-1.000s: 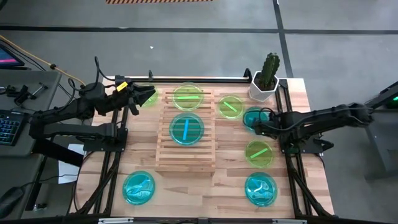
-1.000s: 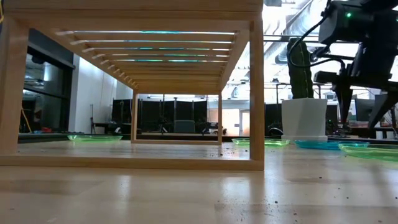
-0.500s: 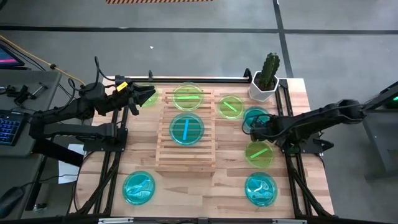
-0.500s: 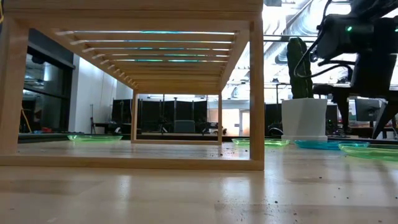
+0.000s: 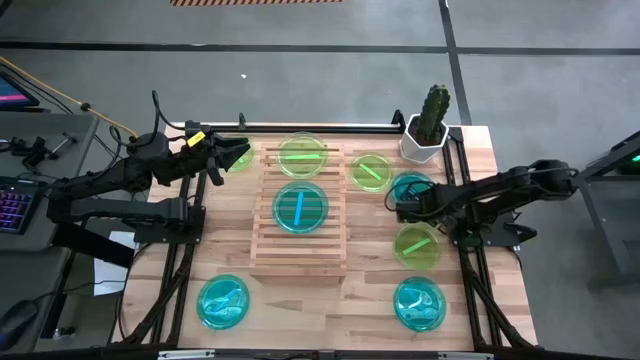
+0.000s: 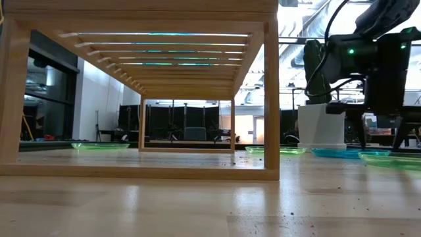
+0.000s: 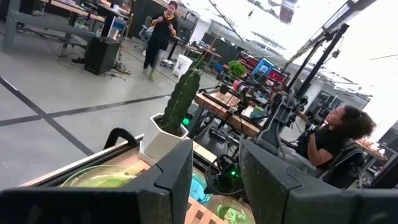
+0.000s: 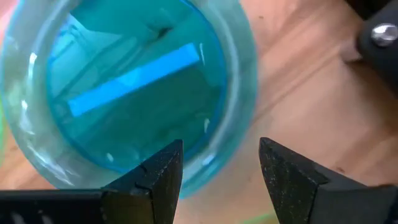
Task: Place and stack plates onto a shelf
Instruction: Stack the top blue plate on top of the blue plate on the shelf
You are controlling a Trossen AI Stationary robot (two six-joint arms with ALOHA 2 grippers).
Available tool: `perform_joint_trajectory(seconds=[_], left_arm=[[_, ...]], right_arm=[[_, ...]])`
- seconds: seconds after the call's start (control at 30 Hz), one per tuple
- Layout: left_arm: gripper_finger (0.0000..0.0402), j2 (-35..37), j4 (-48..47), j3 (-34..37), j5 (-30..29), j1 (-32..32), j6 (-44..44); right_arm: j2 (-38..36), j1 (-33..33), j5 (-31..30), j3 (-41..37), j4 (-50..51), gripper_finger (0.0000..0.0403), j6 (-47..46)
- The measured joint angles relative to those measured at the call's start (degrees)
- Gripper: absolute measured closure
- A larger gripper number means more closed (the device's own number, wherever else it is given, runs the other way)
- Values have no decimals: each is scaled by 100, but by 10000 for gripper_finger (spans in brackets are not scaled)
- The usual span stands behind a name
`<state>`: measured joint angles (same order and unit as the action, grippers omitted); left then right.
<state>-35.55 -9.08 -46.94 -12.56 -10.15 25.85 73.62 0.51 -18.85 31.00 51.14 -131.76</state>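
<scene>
Right gripper (image 5: pixel 402 208) low over the cyan plate (image 8: pixel 124 87) right of the shelf (image 5: pixel 298 262), near the cactus pot (image 5: pixel 422 140) — fingers (image 8: pixel 155 174) parted about the near rim, holding nothing yet. Plate lies flat on the table (image 5: pixel 330 310). Judged light, thin, stiff plastic, likely slick; best pinched at the raised rim, lightly. Two plates already on the shelf. Left gripper (image 5: pixel 240 153) waits at the table's far left corner — fingers apart, empty.
</scene>
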Motion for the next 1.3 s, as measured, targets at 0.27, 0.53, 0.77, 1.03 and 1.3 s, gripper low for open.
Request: perform_joint_trajectory(seconds=[0.27, 0.53, 0.77, 1.03, 1.3], left_arm=[[282, 2, 0, 0, 0, 0, -2], [282, 0, 0, 0, 0, 0, -3], [282, 0, 4, 0, 0, 2, 0], [282, -2, 122, 0, 0, 2, 2], [282, 0, 304, 0, 0, 2, 0]], right_arm=[[59, -366, -169, 0, -134, 231, 336], [489, -435, 37, 5, -506, 294, 492], [471, -239, -20, 9, -449, 339, 458], [-65, 186, -160, 2, 50, 394, 336], [-658, 474, -705, 527, 1319, 402, 437]])
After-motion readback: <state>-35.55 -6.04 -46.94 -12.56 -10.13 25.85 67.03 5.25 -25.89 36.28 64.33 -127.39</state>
